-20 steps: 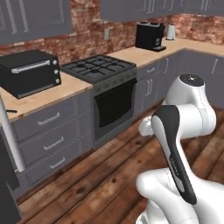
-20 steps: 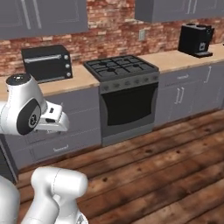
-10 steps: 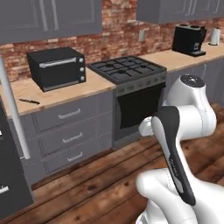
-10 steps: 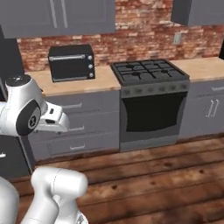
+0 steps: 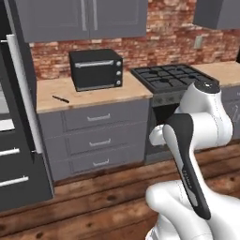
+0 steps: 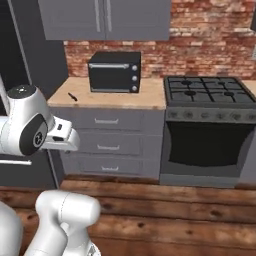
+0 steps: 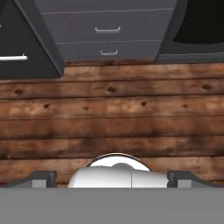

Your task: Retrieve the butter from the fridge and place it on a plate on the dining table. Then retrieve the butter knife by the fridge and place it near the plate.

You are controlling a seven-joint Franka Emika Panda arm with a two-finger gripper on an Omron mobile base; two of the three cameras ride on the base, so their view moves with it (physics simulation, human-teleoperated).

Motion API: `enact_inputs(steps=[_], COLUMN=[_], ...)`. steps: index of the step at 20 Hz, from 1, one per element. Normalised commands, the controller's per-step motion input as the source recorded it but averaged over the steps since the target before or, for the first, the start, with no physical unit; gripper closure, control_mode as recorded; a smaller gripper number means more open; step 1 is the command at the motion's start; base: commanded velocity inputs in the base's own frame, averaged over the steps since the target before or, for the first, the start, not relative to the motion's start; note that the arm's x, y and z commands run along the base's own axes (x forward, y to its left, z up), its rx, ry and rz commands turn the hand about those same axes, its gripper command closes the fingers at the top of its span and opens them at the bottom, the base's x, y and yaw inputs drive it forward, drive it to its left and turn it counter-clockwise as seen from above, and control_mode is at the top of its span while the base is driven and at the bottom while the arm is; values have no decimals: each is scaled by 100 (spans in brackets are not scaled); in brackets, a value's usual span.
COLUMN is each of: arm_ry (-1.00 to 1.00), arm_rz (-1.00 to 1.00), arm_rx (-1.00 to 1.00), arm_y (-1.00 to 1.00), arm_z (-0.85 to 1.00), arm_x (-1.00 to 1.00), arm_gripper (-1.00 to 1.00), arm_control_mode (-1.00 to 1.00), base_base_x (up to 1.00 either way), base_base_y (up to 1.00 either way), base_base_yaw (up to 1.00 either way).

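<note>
Base has swung left: fridge [image 5: 18,117] now in frame, butter knife [image 5: 60,99] on worktop [image 5: 93,91] beside it. Tool [image 7: 111,177] released, seemingly empty; butter unfetched.

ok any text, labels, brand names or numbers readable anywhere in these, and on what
None: no word, number or brand can be read in any view.
The black toaster oven has three small knobs but no legible markings.
The stove front and the grey drawers are plain.
The fridge door edge shows no readable sign here.
</note>
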Motion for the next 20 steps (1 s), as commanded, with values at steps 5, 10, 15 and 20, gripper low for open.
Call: enact_inputs(steps=[5, 10, 15, 20], arm_ry=[0, 0, 0, 0], arm_rz=[0, 0, 0, 0], arm_rx=[0, 0, 0, 0], arm_y=[0, 0, 0, 0], arm_z=[0, 0, 0, 0], arm_x=[0, 0, 0, 0], arm_gripper=[-100, -100, -100, -100], arm_control_mode=[100, 100, 100, 100], base_base_x=[52, 67, 63, 29], base_base_y=[-38, -24, -21, -50], base_base_yaw=[48, 43, 39, 33])
